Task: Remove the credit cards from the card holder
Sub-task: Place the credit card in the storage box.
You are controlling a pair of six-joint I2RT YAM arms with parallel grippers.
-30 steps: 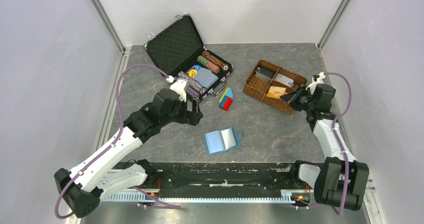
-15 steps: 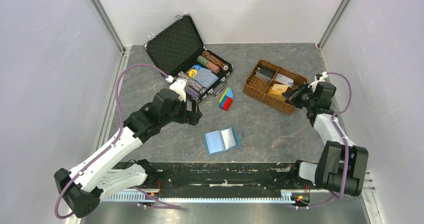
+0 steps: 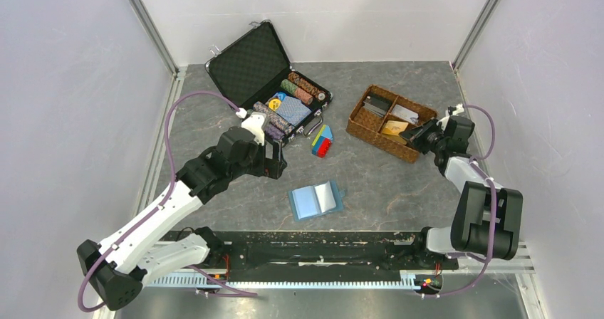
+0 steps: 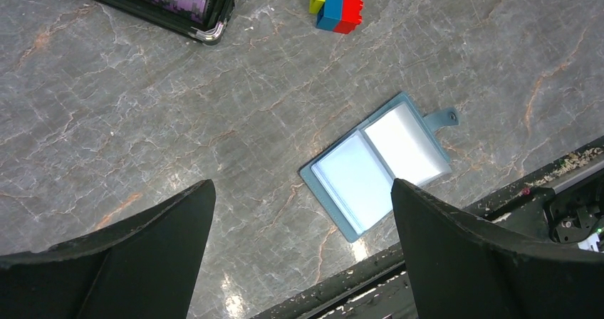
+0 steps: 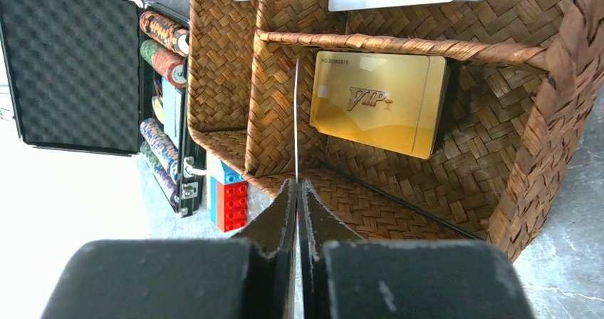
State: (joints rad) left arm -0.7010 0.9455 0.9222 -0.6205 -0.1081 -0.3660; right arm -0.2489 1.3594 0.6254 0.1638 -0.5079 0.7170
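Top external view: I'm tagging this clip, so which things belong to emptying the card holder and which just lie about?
Job: card holder, open; thin card edge-on in the shut right pincer; gold card in the wicker tray.
Lying about: chip case, toy bricks.

An open black case [image 3: 251, 64] stood at the far left of the grey table [image 3: 399, 191], its foam-lined lid tilted back and its base packed with rows of patterned chips [image 3: 303, 87] on either side of a blue deck [image 3: 293, 110]. Just in front of the case lay a small stack of toy bricks [image 3: 322, 142] in yellow, blue and red. Well to the right sat a brown wicker tray [image 3: 381, 142], split by woven walls into compartments.
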